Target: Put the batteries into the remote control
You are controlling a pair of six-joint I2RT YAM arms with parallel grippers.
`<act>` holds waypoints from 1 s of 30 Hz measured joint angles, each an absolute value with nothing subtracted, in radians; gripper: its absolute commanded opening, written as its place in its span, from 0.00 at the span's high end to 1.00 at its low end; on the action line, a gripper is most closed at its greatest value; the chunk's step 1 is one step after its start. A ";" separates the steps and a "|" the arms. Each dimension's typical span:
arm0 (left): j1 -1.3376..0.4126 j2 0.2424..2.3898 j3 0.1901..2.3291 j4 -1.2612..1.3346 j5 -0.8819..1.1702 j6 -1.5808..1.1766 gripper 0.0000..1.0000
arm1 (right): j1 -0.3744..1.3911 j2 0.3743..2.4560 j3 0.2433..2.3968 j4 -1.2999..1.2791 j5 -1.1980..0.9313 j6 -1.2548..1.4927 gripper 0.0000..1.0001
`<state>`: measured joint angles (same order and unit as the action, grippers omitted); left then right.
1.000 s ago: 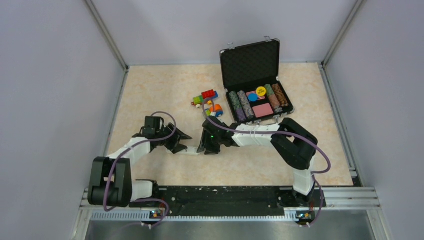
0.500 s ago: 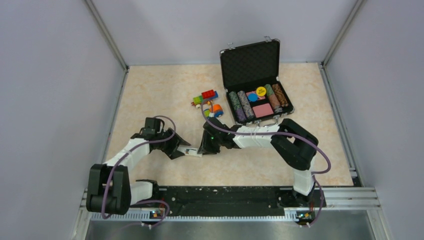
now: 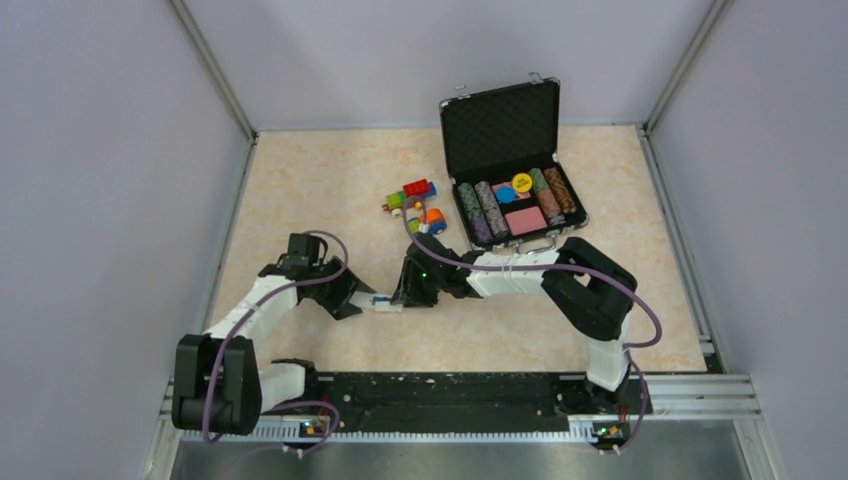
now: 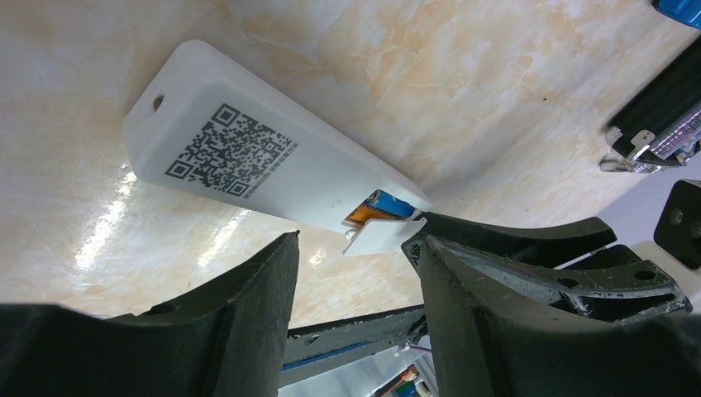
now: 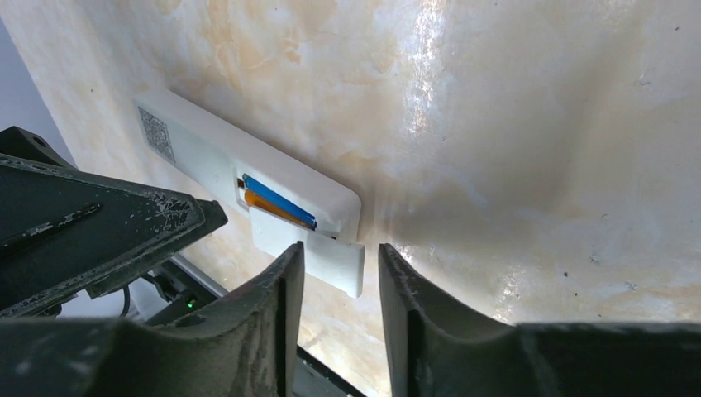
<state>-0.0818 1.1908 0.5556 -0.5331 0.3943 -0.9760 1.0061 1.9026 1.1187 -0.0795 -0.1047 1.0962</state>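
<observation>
White remote control (image 3: 385, 302) lies button-face down on the table (image 3: 300, 180), nearer the near edge than the far one and a little left of the middle, with an arm at each end.

Battery bay: open, at the remote's right-hand end. Both batteries (image 5: 277, 203) sit side by side in it, blue one and orange-brown one, lengthwise with the body. From the right wrist view they look seated low in the bay, though I cannot confirm the contacts or polarity.

Cover (image 5: 326, 256): off, tilted, propped against the remote's long edge and overlapping the side of the bay, partly skewed.

Left gripper (image 4: 354, 248): fingers parted a middling way, holding nothing; the remote's end and the cover lie just beyond the tips.

Right gripper (image 5: 340, 250): fingers parted narrowly, tips just over the cover's outer end. I see nothing pinched between them.

Judgement: loading proper looks done, with both cells in. What is left, if the job counts it, is sliding the cover back over the bay. The cover is thin and tilted against the remote, so it may skate away.

Far right corner: open chip case (image 3: 510, 170), toy vehicles (image 3: 415, 205) beside it, well apart from the work.
</observation>
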 measured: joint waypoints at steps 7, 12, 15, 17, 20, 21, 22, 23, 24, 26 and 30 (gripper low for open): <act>-0.082 1.180 0.562 -0.543 0.395 -0.977 0.39 | 1.006 1.897 1.119 -0.074 -0.110 1.104 0.55; -0.082 1.180 0.562 -0.547 0.413 -0.978 0.37 | 1.006 1.895 1.111 -0.071 -0.135 1.111 0.55; -0.082 1.177 0.562 -0.547 0.440 -0.993 0.35 | 1.006 1.892 1.098 -0.073 -0.144 1.116 0.56; -0.082 1.168 0.561 -0.547 0.457 -1.005 0.34 | 1.006 1.892 1.093 -0.073 -0.149 1.119 0.59; -0.082 1.140 0.555 -0.545 0.479 -1.041 0.33 | 1.006 1.892 1.092 -0.071 -0.155 1.120 0.63; -0.084 1.134 0.553 -0.544 0.483 -1.050 0.33 | 1.006 1.892 1.092 -0.069 -0.155 1.121 0.63; -0.086 1.129 0.551 -0.543 0.487 -1.061 0.33 | 1.006 1.892 1.091 -0.068 -0.156 1.122 0.64; -0.088 1.126 0.550 -0.543 0.490 -1.073 0.33 | 1.006 1.892 1.089 -0.064 -0.157 1.122 0.65; -0.091 1.124 0.550 -0.542 0.492 -1.082 0.32 | 1.006 1.892 1.086 -0.061 -0.158 1.123 0.67; -0.096 1.123 0.547 -0.542 0.494 -1.099 0.32 | 1.006 1.892 1.086 -0.059 -0.159 1.126 0.69; -0.104 1.123 0.545 -0.540 0.494 -1.120 0.32 | 1.006 1.892 1.085 -0.044 -0.159 1.132 0.78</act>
